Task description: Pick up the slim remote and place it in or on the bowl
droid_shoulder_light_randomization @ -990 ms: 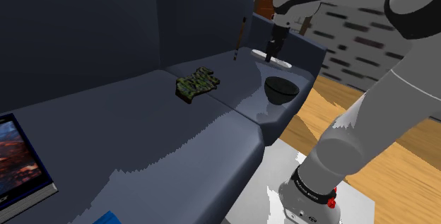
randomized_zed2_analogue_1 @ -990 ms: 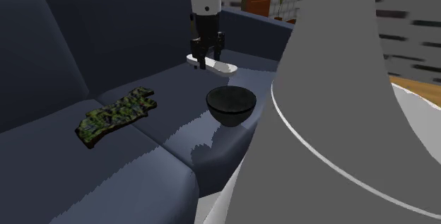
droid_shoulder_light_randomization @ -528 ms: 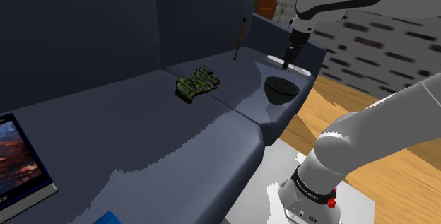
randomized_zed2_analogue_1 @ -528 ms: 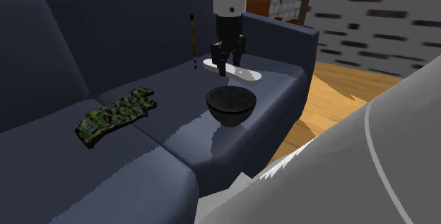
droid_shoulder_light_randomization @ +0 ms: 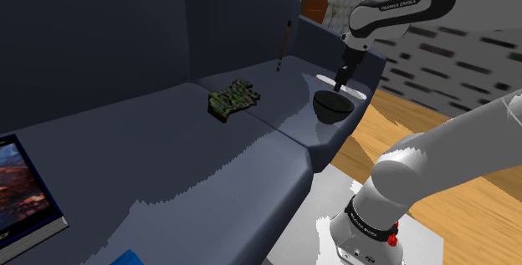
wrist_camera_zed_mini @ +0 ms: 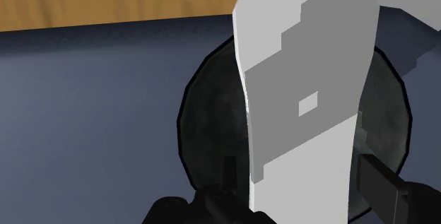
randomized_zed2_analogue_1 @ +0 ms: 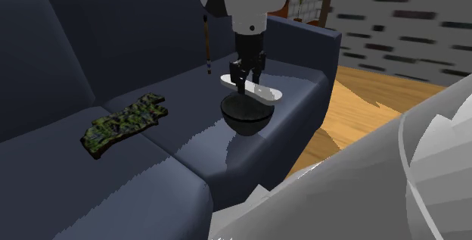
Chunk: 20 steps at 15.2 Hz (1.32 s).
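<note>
Where the blue sofa (droid_shoulder_light_randomization: pixel 150 142) begins at the shoulder view's left, a book (droid_shoulder_light_randomization: pixel 21 192) with a picture cover lies flat. Mid-seat sits a green camo-patterned thing (droid_shoulder_light_randomization: pixel 234 98), well apart from the bowl. Further right, a thin dark stick (droid_shoulder_light_randomization: pixel 283 48) stands against the backrest. Then comes the dark bowl (droid_shoulder_light_randomization: pixel 332 106) on the seat's right end, near the armrest. The slim white remote (droid_shoulder_light_randomization: pixel 354 92) hangs level over the bowl's mouth, clamped in the black gripper (droid_shoulder_light_randomization: pixel 340 83). Whether the remote touches the rim, can't tell. Beyond lies the wood floor (droid_shoulder_light_randomization: pixel 401 111).
</note>
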Tool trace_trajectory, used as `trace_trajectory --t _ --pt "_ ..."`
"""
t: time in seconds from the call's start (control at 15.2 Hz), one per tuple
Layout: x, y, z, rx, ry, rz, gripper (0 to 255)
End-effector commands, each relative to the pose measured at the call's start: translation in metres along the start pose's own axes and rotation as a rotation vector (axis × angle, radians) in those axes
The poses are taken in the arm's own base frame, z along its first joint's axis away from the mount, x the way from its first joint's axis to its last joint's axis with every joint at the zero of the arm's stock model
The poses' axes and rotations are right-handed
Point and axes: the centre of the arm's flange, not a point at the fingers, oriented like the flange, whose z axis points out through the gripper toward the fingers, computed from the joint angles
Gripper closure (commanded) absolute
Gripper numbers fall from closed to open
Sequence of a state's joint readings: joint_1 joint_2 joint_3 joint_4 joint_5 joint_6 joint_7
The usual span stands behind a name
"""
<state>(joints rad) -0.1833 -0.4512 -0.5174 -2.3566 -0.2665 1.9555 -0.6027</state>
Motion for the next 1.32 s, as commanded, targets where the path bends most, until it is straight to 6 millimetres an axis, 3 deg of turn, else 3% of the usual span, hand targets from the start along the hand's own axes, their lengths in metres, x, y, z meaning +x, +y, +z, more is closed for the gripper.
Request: trace_trajectory --t 0.0,0.33,0.86,0.92,1.25 --pt "0.000 -0.001 0.011 0.000 0.001 0.000 255" --pt "0.000 -0.001 0.039 0.000 0.001 0.000 255" --pt "0.000 -0.001 0.039 0.000 0.001 0.000 255" --pt "0.000 -0.001 0.039 0.000 0.001 0.000 0" --pt "0.000 -0.001 0.039 0.000 0.001 0.000 0"
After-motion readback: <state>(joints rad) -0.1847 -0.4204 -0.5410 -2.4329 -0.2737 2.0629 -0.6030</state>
